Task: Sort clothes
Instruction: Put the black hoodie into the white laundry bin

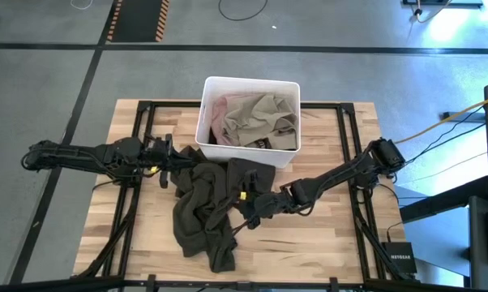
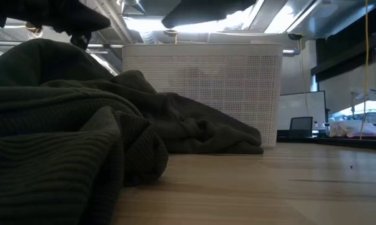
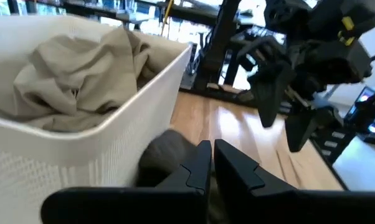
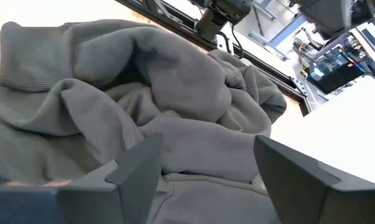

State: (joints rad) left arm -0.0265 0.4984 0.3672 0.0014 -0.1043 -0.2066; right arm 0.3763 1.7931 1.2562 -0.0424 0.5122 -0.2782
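Wooden surface [image 1: 325, 235] from high view carried white bin [image 1: 206, 113], pale pink shirt [image 1: 218, 113] and olive-grey garment [image 1: 264, 118] already inside. Dark garment [image 1: 203, 211] lay heaped in front of bin.

Low view: same heap filled foreground, bin behind.

Left wrist view: left hand [image 3: 211, 163] pressed together, nothing held, beside bin wall.

Right wrist view: I saw right hand [image 4: 203, 163] spread wide over heap.

My judgement: pickup step; next, lower, pinch fold, lift.

bright overhead glare (low view), wrist views blurred
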